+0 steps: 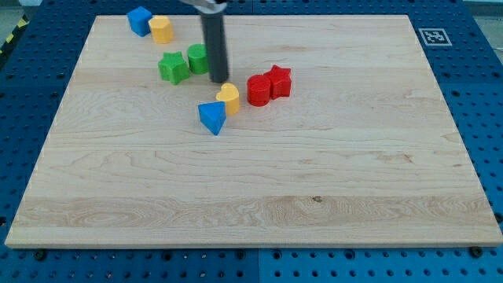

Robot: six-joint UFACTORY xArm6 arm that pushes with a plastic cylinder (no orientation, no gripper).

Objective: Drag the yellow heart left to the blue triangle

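Note:
The yellow heart (229, 97) lies on the wooden board (259, 173) at upper middle, touching the blue triangle (211, 117), which sits just to its lower left. My tip (218, 80) is at the end of the dark rod, just above and slightly left of the yellow heart, close to its top edge. The rod stands between the heart and a green block (198, 58).
A green star-like block (173, 67) lies left of the rod. A red round block (258, 90) and a red star (279, 81) sit right of the heart. A blue block (140, 20) and a yellow block (161, 28) are at the top left.

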